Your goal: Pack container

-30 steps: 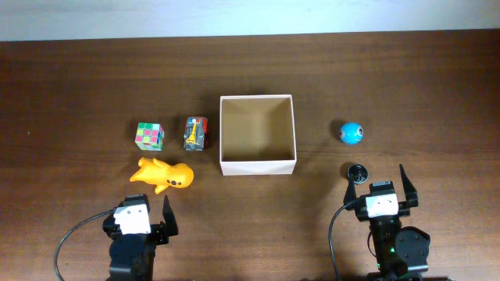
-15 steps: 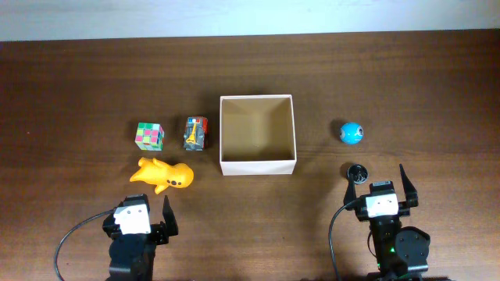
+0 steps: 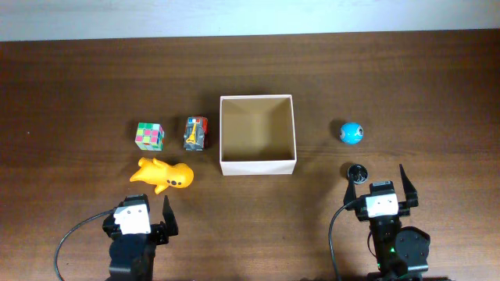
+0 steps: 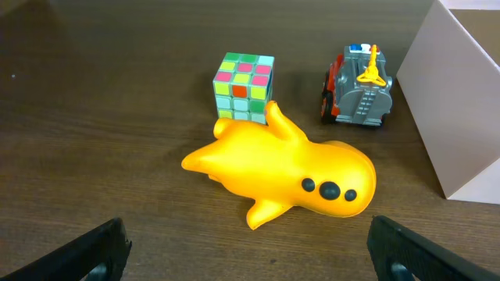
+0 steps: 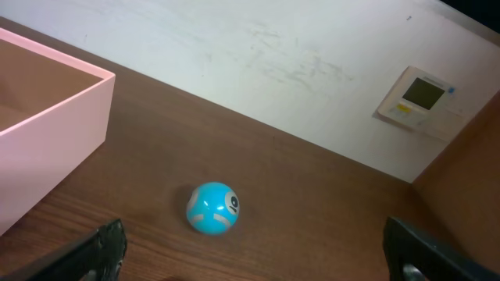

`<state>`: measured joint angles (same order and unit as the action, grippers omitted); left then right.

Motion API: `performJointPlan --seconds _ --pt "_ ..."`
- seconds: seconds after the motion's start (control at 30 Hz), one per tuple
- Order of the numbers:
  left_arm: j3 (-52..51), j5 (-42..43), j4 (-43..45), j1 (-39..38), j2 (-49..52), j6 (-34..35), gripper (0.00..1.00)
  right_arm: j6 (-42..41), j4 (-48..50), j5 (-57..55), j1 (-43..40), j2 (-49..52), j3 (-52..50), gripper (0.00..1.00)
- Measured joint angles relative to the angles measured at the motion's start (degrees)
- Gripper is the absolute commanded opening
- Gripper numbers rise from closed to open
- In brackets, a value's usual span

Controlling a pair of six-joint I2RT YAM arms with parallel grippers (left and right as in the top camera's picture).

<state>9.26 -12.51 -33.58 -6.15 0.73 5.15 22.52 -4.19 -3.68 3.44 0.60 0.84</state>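
Nearest us, the left gripper (image 4: 250,261) and the right gripper (image 5: 258,261) sit at the near edge of the table (image 3: 78,78), each with its fingers spread wide. Just ahead of the left one lies a yellow rubber toy (image 4: 285,176); ahead of the right, a small black disc (image 3: 357,172). Farther on we find a puzzle cube (image 4: 244,84) beside a toy truck (image 4: 358,90). Just right of the truck stands the container (image 3: 258,166), upright at mid-table, with a blue ball (image 5: 212,208) well apart on its right.
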Motion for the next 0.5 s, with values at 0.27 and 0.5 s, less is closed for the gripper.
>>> performJointPlan --seconds 0.27,0.5 --pt "0.0 0.0 0.0 0.0 0.0 0.0 0.99 0.0 0.0 -0.02 0.0 -0.02 0.0 0.99" --pt "0.0 0.0 0.0 0.0 0.0 -0.02 0.99 0.02 0.0 -0.02 0.0 -0.02 0.0 0.99"
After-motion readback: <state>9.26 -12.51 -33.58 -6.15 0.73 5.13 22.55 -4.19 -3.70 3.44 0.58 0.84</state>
